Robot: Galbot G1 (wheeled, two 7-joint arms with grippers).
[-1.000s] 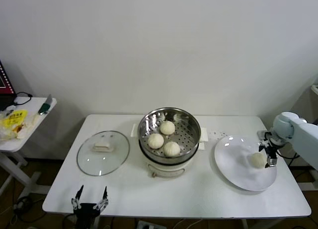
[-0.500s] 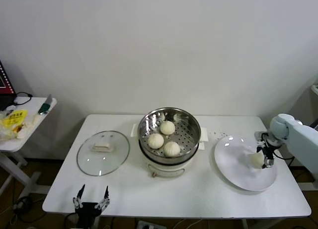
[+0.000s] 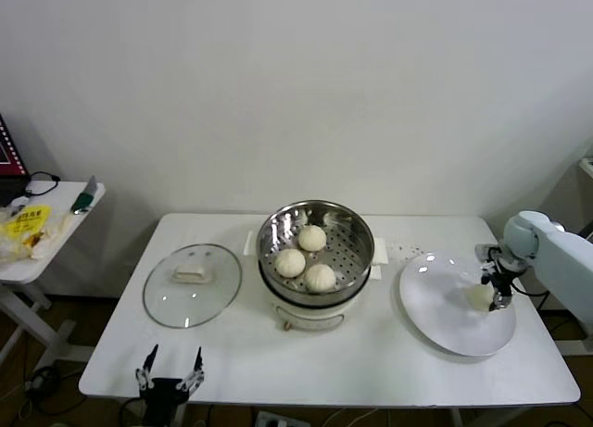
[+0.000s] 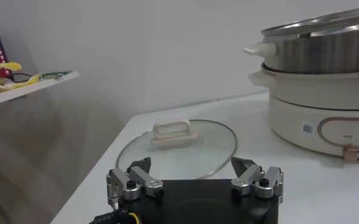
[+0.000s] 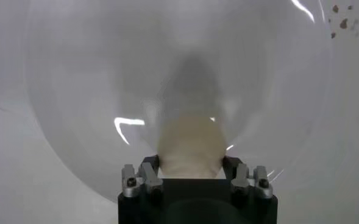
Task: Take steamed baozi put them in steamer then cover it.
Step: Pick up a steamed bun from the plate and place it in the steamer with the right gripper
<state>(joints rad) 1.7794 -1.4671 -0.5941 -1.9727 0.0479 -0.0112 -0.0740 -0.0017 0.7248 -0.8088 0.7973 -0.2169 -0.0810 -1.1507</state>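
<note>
Three steamed baozi (image 3: 306,258) sit in the steamer (image 3: 316,254) mid-bench. The right gripper (image 3: 493,289) squeezes the last round bun (image 5: 188,148) on the white plate (image 3: 437,307). The cover (image 3: 192,284) lies flat, handle up. The left gripper (image 3: 168,373) waits, jaws wide apart.

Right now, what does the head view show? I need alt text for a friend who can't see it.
The right pincer closes around the last bun on a white plate, at the right of a white table. Three buns sit in the steel steamer at centre; the glass lid lies to its left. The left pincer waits open at the near edge.
</note>
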